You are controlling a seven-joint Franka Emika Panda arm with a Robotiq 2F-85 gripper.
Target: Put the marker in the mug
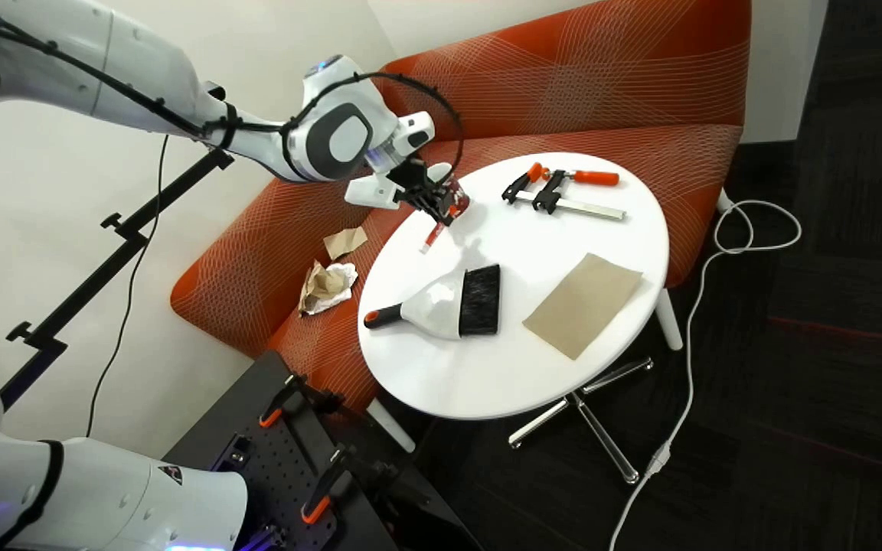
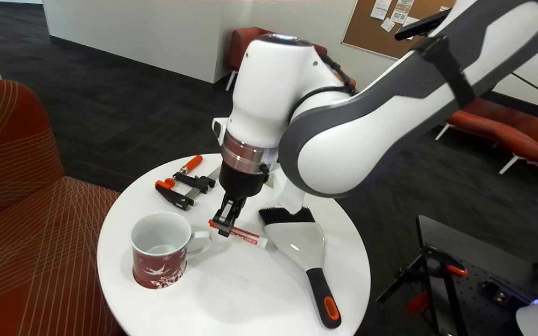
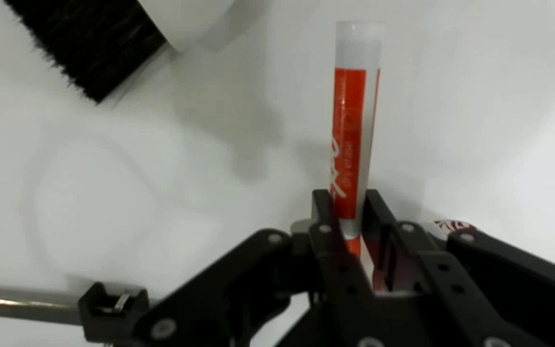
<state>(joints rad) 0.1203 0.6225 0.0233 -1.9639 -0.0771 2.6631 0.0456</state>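
My gripper (image 3: 347, 205) is clamped on the marker (image 3: 352, 130) near its red end, over the tabletop (image 2: 231, 303); the mug (image 2: 159, 268) stands upright near the edge beside the sofa (image 2: 17, 219), handle (image 2: 205, 241) turned toward the gripper.

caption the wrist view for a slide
Gripper holding an Expo dry-erase marker, black brush bristles at upper left.

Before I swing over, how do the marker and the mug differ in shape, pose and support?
Shape: the marker is a slim stick; the mug is wide and open-topped.
Pose: the marker is held sideways rather than on end; the mug stands upright.
Support: the marker is gripped between the jaws; the mug rests on the white table.
Shared: both combine red and white.
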